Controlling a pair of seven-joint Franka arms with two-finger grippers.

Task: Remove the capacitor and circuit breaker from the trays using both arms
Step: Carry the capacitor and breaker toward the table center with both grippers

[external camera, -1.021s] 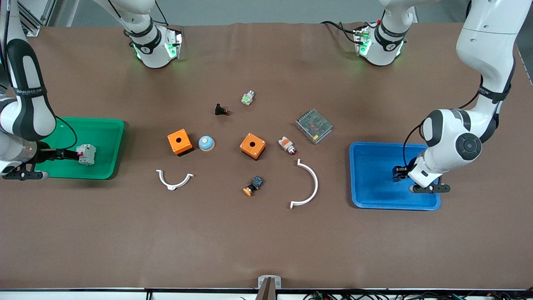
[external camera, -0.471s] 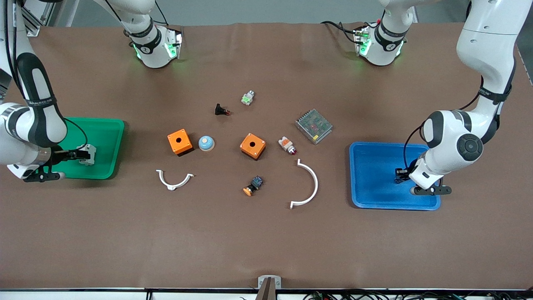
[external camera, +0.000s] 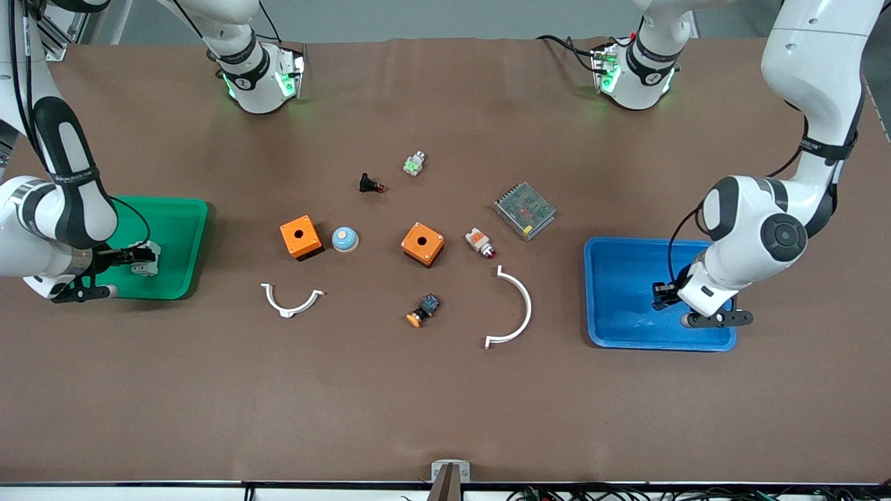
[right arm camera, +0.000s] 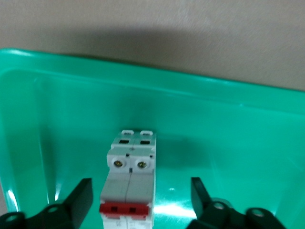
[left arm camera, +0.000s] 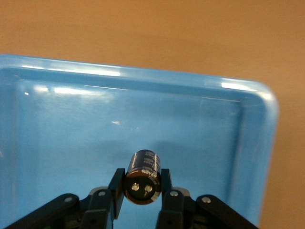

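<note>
Capacitor (left arm camera: pixel 143 177) sat pinched in the left gripper (left arm camera: pixel 141 187) above the blue tray (left arm camera: pixel 252 143), while the right gripper's (right arm camera: pixel 140 200) wide fingers (right arm camera: pixel 81 198) straddled the circuit breaker (right arm camera: pixel 129 183) in the green tray (right arm camera: pixel 238 124).

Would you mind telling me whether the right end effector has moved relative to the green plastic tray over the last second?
Yes. The right end effector has advanced over the green plastic tray, straddling the white-grey circuit breaker.

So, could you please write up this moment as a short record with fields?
left gripper: shut on the capacitor, lifted above the blue tray
right gripper: open, fingers either side of the circuit breaker, not touching
circuit breaker: resting in the green tray
task status: circuit breaker not yet out of its tray
</note>
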